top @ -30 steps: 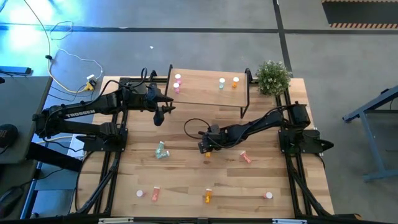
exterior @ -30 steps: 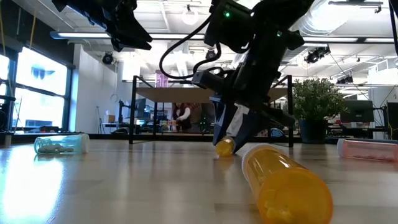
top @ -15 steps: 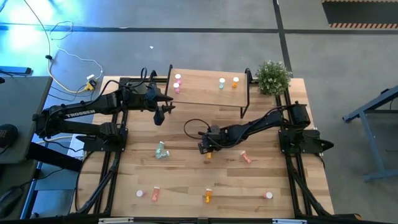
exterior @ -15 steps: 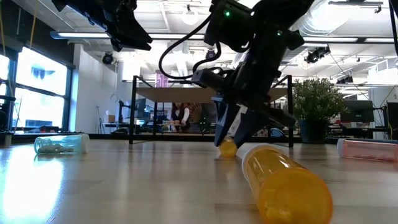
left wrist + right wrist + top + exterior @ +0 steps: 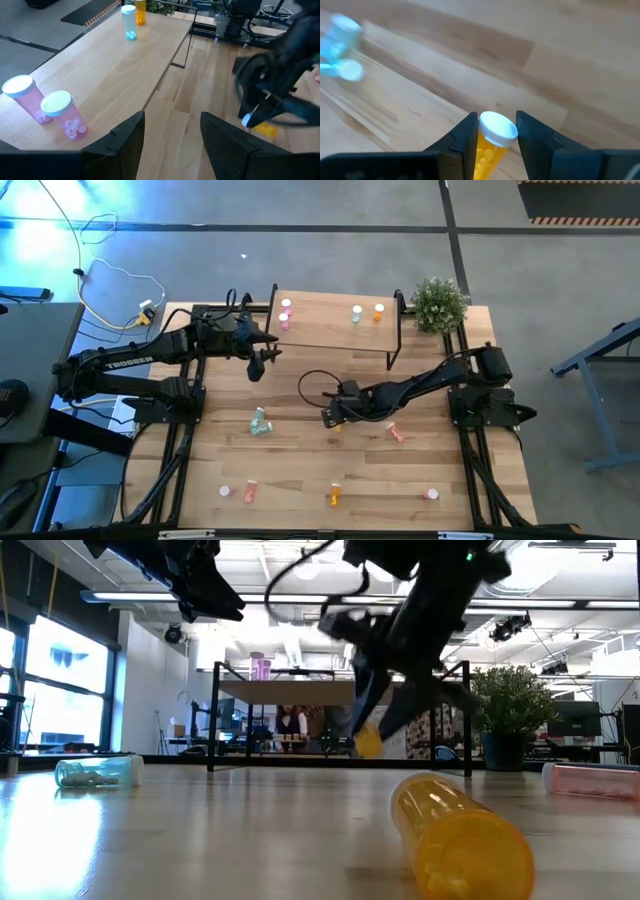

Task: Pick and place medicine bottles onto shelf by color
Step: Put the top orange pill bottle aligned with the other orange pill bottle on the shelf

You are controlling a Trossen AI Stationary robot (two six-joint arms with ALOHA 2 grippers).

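Orange bottle (image 5: pixel 492 137) hangs clamped in raised right gripper (image 5: pixel 385 710).

Shelf (image 5: pixel 330 330) middle bare; bottles crowd its ends.

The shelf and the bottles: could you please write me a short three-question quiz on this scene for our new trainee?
1. True or false: the right gripper holds an orange bottle clear of the table.
2. How many bottles stand on the shelf? A) two B) four C) six
3. Fill in: the left gripper hovers open near the shelf's ____ bottles.

Key: 1 true; 2 B; 3 pink.
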